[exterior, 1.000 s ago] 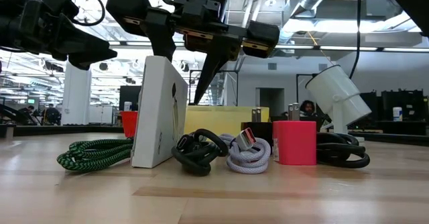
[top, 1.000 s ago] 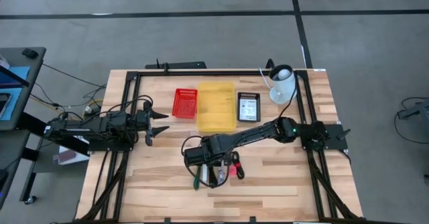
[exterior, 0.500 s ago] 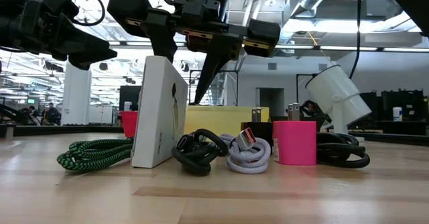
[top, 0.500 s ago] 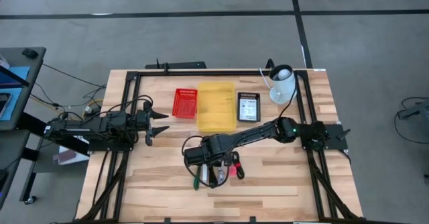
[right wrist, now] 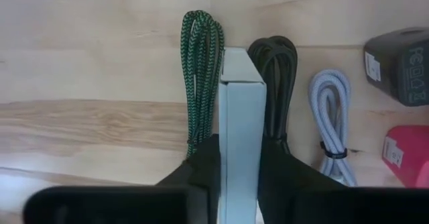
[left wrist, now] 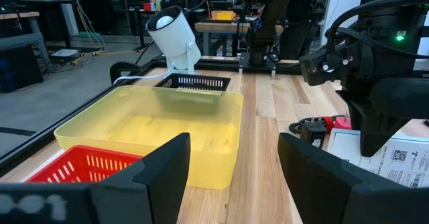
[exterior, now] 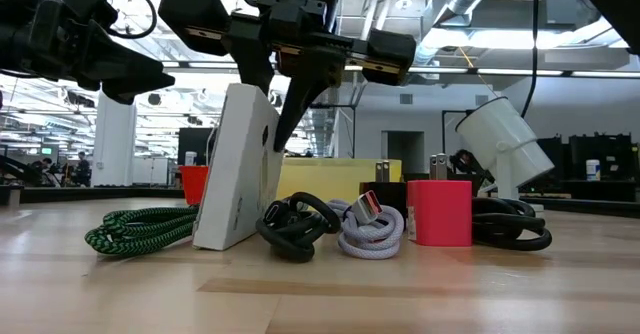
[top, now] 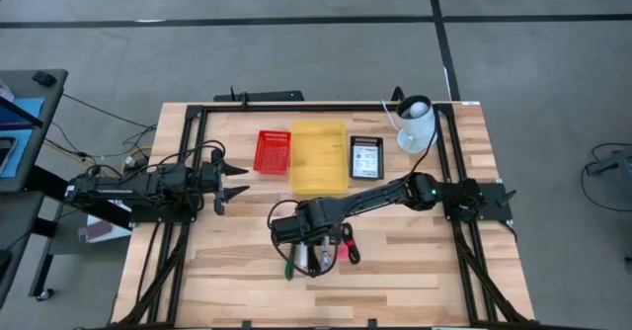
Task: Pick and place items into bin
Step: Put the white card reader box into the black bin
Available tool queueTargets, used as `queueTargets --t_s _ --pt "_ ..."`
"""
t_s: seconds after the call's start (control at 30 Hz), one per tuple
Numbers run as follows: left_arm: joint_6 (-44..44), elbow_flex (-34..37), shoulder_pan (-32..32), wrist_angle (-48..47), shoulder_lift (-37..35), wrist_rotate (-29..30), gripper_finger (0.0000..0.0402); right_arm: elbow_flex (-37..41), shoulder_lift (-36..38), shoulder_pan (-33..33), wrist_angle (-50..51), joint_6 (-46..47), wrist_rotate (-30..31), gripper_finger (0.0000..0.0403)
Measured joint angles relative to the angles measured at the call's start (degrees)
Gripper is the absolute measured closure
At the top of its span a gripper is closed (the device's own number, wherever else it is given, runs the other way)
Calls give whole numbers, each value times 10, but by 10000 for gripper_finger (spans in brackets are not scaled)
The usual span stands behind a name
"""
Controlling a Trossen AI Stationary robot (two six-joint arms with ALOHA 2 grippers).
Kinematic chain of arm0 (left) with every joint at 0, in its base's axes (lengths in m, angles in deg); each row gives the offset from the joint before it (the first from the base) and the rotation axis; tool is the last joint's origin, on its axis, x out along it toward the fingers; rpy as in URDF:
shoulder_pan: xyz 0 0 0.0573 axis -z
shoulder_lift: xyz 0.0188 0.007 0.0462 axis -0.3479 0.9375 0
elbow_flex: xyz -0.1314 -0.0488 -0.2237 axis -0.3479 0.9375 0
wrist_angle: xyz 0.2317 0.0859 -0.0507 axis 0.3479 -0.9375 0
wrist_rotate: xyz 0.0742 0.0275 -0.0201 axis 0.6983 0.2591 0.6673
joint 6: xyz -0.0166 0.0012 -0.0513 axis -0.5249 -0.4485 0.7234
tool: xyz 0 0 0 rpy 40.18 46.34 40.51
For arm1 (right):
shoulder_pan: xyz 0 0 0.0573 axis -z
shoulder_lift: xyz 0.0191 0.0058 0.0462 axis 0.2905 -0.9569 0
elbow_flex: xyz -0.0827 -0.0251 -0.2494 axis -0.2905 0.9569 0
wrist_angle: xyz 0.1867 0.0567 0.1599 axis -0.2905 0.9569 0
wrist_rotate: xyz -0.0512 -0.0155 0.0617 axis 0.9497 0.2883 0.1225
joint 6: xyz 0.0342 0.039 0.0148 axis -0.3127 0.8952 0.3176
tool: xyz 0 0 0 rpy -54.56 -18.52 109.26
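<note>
my right gripper (right wrist: 238, 158) is clamped on the slim white cardboard box (right wrist: 240, 120) among the coiled cables at the table's front, left gripper (left wrist: 231, 163) idle & spread by the translucent yellow plastic bin (left wrist: 201, 127), which looks empty, so everything's left.

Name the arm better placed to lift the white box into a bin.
Right. The right gripper already straddles the tilted white box, one finger on each side, over the cable pile. The left gripper hangs open near the red basket, away from the box.
</note>
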Motion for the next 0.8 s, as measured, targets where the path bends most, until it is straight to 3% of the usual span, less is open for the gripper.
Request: queueTargets --t_s 0.17,0.53,0.8 --pt "0 0 0 0 0 0 181 0 0 0 -4 7 -4 347" --pt "0 0 0 0 0 0 181 0 0 0 1 6 -6 297" --pt "0 0 0 0 0 0 182 0 0 0 -3 6 -6 311"
